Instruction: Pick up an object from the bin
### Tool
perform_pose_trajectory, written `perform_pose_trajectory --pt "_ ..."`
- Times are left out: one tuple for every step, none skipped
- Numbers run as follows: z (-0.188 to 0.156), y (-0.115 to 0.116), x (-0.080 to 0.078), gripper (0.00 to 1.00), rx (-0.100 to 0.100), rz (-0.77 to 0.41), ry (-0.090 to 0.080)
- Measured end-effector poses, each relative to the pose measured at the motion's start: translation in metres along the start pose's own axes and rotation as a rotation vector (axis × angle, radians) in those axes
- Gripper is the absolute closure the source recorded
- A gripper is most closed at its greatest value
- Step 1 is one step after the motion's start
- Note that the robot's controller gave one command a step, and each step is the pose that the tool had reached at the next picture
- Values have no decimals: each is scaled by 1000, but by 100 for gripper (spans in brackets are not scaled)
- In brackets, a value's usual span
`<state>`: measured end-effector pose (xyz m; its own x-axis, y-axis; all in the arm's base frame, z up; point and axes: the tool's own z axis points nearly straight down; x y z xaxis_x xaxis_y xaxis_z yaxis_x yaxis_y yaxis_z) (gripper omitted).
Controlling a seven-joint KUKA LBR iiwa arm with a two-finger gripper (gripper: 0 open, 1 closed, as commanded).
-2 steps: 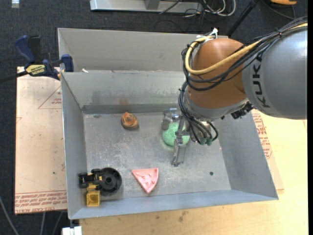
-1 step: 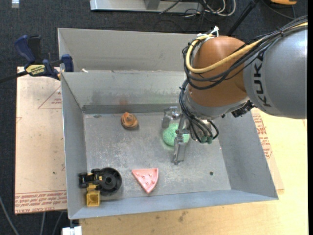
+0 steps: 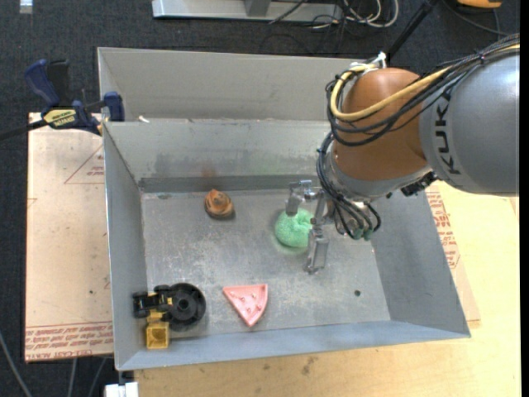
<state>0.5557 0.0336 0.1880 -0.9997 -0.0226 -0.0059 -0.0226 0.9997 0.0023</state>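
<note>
Grey bin [image 3: 198, 259] floor lies mostly bare; the gripper [image 3: 307, 226] hangs with fingers spread, clamping nothing, a green lump [image 3: 289, 231] just left, partly between them.

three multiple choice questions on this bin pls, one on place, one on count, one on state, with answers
1. Which thing lies nearest the gripper? A green lump. B pink wedge. C black and yellow toy.
2. How many loose things are in the bin? A two. B four. C seven.
3. The pink wedge is: A hanging from the gripper. B leaning on the back wall. C lying flat on the floor.

Answers:
1 A: the lump sits right at the gripper.
2 B: lump, wedge, toy and a small brown thing.
3 C: it lies flat near the front wall, apart from the gripper.
</note>
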Motion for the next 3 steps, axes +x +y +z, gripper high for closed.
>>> perform_pose_trajectory --pt "49 -28 1 0 2 -30 4" --pt "66 -29 -20 0 1 41 4" --pt "113 -53 -56 100 1 -34 -12"
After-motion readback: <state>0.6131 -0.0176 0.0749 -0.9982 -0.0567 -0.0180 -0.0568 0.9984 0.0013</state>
